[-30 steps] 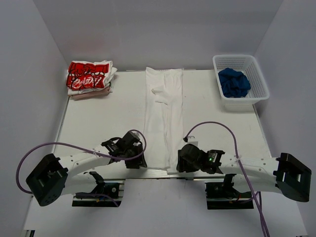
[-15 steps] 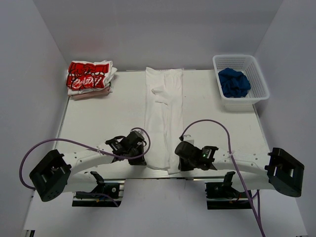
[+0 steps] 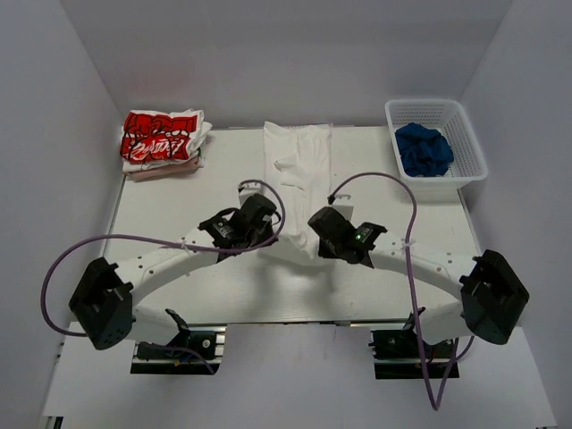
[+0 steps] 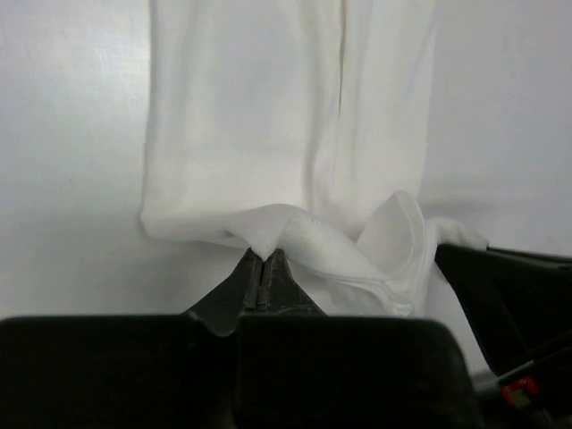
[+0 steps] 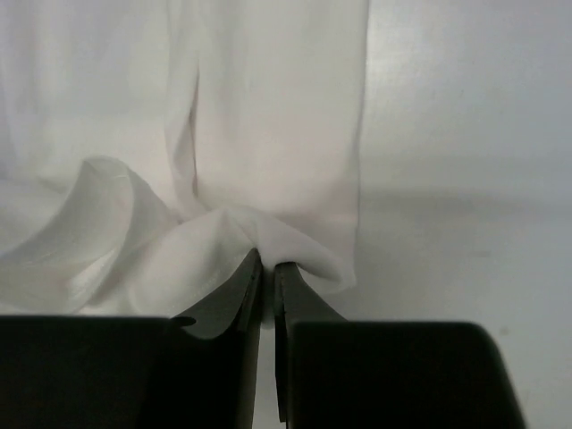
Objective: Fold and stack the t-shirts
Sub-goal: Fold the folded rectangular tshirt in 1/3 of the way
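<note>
Shirt (image 3: 299, 170) looks limp and light; left gripper (image 4: 261, 259) and right gripper (image 5: 265, 259) each clamp a hem corner, a sensible hold.

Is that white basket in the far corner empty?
No, a crumpled blue cloth lies inside the white basket, as the overhead view shows.

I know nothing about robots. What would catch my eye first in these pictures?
Mid-table, the left gripper and right gripper each pinch a near corner of the long white shirt, bunching its near end. A folded red-and-black printed shirt sits at the far left corner, and a white basket holding blue cloth at the far right.
</note>
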Available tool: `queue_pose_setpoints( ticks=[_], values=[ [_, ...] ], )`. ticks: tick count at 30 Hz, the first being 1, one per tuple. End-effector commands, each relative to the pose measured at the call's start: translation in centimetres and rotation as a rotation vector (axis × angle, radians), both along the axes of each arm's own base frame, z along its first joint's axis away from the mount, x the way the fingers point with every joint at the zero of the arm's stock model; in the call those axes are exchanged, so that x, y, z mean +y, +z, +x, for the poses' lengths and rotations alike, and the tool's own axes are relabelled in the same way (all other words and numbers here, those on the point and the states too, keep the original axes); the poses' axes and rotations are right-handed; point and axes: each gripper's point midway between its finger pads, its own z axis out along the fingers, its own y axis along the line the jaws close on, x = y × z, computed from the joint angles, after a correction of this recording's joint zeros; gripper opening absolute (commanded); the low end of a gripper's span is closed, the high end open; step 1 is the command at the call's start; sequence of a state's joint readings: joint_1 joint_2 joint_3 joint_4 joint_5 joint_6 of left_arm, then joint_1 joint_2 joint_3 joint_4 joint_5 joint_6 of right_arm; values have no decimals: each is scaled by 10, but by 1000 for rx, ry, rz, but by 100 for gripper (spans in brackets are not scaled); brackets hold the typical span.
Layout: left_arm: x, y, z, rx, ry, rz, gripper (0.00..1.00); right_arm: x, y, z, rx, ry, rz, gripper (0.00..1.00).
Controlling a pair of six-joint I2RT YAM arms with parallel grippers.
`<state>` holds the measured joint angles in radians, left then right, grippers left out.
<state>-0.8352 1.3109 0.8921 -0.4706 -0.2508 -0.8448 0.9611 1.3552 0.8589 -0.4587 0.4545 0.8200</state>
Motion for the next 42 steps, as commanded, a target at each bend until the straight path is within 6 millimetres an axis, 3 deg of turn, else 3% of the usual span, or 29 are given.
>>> queue_pose_setpoints(
  ticks=[1, 4, 5, 7, 9, 10, 12, 14, 15, 16, 17, 22, 23, 24, 25, 26, 28, 29, 31, 32, 34, 35, 36, 37, 38, 40, 41, 42],
  values=[
    [19, 27, 56, -141, 159, 94, 0, -4, 35, 60, -145, -62, -5, 0],
    [15, 27, 93, -152, 180, 153, 0, -2, 48, 96, -184, -93, 15, 0],
    [8, 37, 106, -173, 174, 136, 0, 0, 44, 102, -170, -88, 14, 0],
    [8, 25, 127, -155, 173, 162, 0, 4, 53, 126, -203, -102, 39, 0],
    [2, 36, 150, -183, 181, 140, 0, 8, 43, 143, -182, -108, 48, 0],
    [7, 22, 160, -168, 175, 172, 0, 7, 47, 153, -190, -122, 52, 0],
    [1, 22, 178, -188, 154, 164, 0, 5, 35, 166, -157, -130, 30, 0],
    [-5, 6, 193, -171, 118, 172, 0, 6, 38, 187, -176, -125, 47, 0],
    [-6, 3, 201, -168, 119, 157, 0, 7, 28, 191, -165, -120, 45, 0],
    [-11, 7, 209, -185, 122, 144, 0, 4, 31, 207, -177, -128, 53, 0],
    [-8, -6, 216, -172, 117, 160, 0, 6, 28, 210, -169, -123, 59, 0],
    [-12, -9, 248, -213, 91, 151, 0, 2, 5, 239, -124, -122, 58, 0],
    [-7, -8, 255, -220, 111, 158, 3, 6, 12, 247, -144, -103, 71, 13],
    [-1, -10, 261, -198, 123, 174, 14, 13, -2, 244, -98, -49, 80, 24],
    [-4, -3, 262, -202, 104, 170, 26, 13, -1, 248, -96, -37, 85, 34],
    [1, -4, 265, -193, 99, 178, 61, 14, 12, 258, -121, 7, 77, 47],
    [-5, 9, 267, -218, 70, 157, 89, 20, 15, 256, -108, 49, 91, 84],
    [-4, 19, 266, -244, 65, 152, 100, 21, 24, 258, -137, 83, 84, 91],
    [-1, 11, 256, -224, 55, 156, 100, 22, 27, 249, -154, 104, 86, 91],
    [3, 7, 248, -198, 59, 161, 100, 24, 38, 244, -176, 126, 100, 91],
    [13, 3, 231, -166, 86, 162, 100, 26, 20, 224, -141, 164, 120, 91],
    [19, 3, 223, -154, 104, 166, 100, 26, 31, 219, -157, 173, 135, 91],
    [27, 2, 208, -138, 117, 159, 100, 24, 18, 208, -132, 194, 131, 91],
    [30, 3, 201, -139, 124, 150, 100, 26, 18, 203, -132, 210, 137, 91],
    [35, -13, 182, -92, 108, 151, 100, 27, 18, 202, -136, 217, 142, 91],
    [34, -3, 169, -104, 91, 104, 100, 31, 8, 190, -95, 243, 158, 91],
    [39, -14, 160, -86, 89, 115, 100, 27, 4, 189, -80, 216, 146, 91],
    [38, -16, 154, -71, 84, 97, 100, 20, -4, 177, -31, 193, 141, 91]
  ],
)
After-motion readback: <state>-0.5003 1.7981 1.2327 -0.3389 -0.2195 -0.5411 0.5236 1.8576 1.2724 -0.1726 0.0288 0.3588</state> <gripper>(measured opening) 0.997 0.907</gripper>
